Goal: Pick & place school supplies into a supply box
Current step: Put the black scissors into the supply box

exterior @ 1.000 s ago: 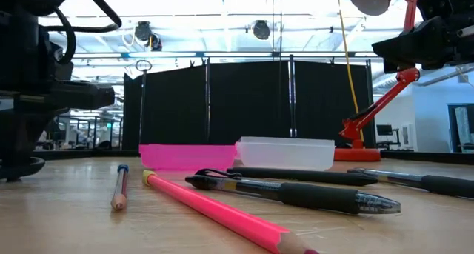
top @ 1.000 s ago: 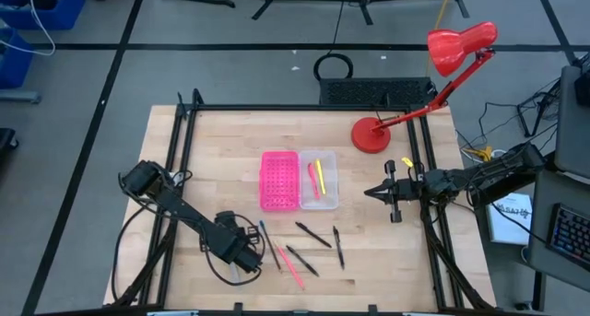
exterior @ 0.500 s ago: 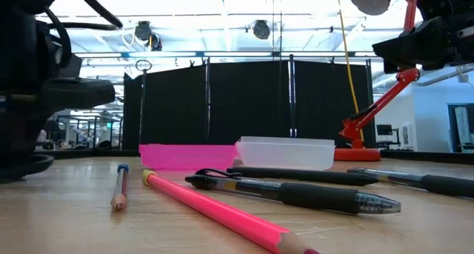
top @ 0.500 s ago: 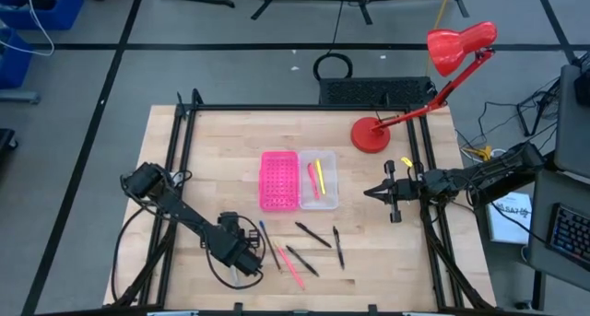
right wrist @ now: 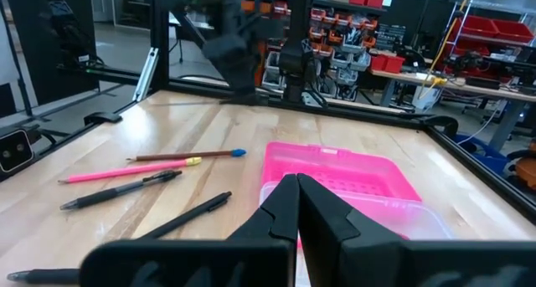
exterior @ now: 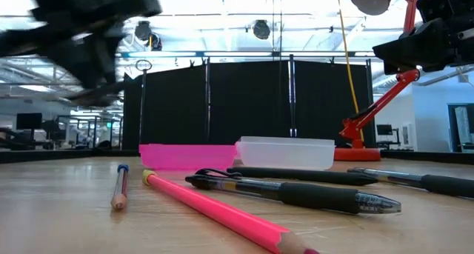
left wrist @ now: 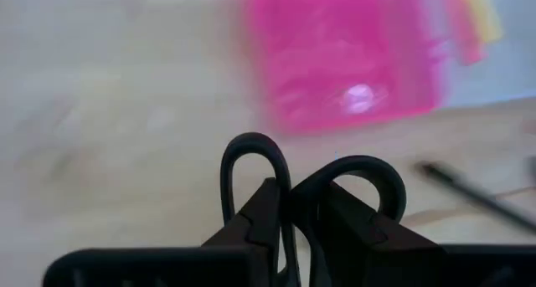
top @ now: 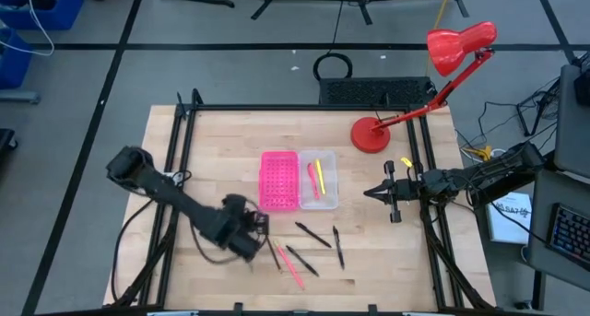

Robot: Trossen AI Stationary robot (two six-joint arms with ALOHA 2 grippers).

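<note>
My left gripper (top: pixel 247 235) hangs blurred above the table's near middle, shut on the small black-handled scissors (left wrist: pixel 255 157). Ahead of it lie the pink dotted tray (top: pixel 278 180) and the clear supply box (top: pixel 334 182), which holds a yellow and a pink-red stick. Black pens (top: pixel 313 234), a pink pencil (top: pixel 290 265) and a blue-ended pencil (exterior: pixel 118 187) lie flat on the wood near the near edge. My right gripper (top: pixel 369 193) waits shut at the right side, well above the table. My left gripper pinches the scissors between its two fingers (left wrist: pixel 251 224) just below the handle loops. Both black loops (left wrist: pixel 360 182) stick out past the fingertips. The blades are hidden between the fingers. The scissors are lifted clear of the table.
A red desk lamp stands with its base (top: pixel 371 134) on the far right of the table, its arm slanting up over the right edge. Black frame rails run along the left and right sides. Bare wood lies left of the pink tray.
My left gripper has risen quickly from table height, carrying the scissors, and shifted a little toward the far edge and the pink tray. Its arm is blurred with motion. The right arm has kept still.
</note>
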